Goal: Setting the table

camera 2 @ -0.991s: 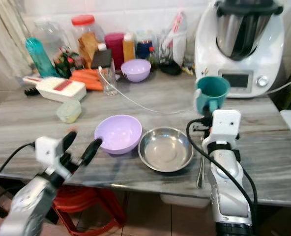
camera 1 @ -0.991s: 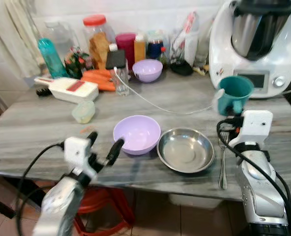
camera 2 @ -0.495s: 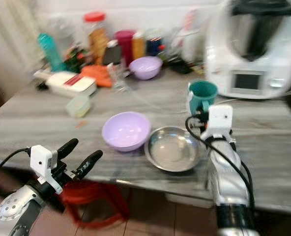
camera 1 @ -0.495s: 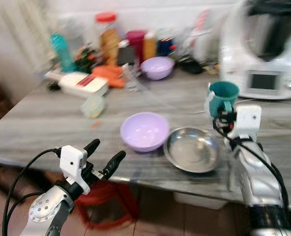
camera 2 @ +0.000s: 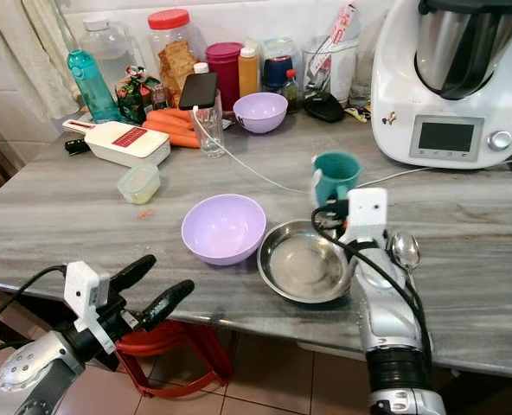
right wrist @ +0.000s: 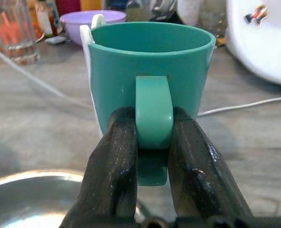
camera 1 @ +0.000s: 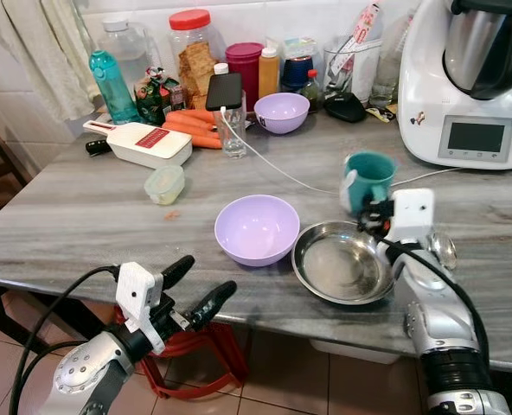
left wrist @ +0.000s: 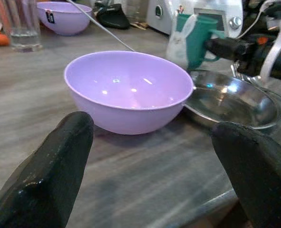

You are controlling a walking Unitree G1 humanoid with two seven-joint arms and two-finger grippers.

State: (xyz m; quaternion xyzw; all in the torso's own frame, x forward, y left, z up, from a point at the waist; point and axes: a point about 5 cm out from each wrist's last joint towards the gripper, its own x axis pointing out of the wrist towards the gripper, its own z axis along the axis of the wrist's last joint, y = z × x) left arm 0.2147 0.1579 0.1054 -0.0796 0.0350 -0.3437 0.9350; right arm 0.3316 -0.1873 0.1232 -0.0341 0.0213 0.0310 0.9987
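I had the right hand [right wrist: 152, 142] clamped on the teal mug [camera 1: 367, 179] handle, mug just behind the steel plate [camera 1: 342, 262] on the bench [camera 1: 74, 225]. Left hand [camera 1: 195, 290] hung w/ fingers apart off the bench edge, near the lilac bowl [camera 1: 257, 229].

The surface [camera 1: 83, 216] is seen as a grey slab veined like marble or wood grain, lit evenly by soft daylight. Behind it, toward 12 o'clock, a wall of white tiles [camera 1: 265, 17] is found. At 10 o'clock a pale curtain [camera 1: 44, 47] is hung against the wall. Below the front edge, at 6 o'clock, a floor of beige tiles [camera 1: 325, 385] is laid, and a red stool [camera 2: 174, 359] is tucked under the surface.
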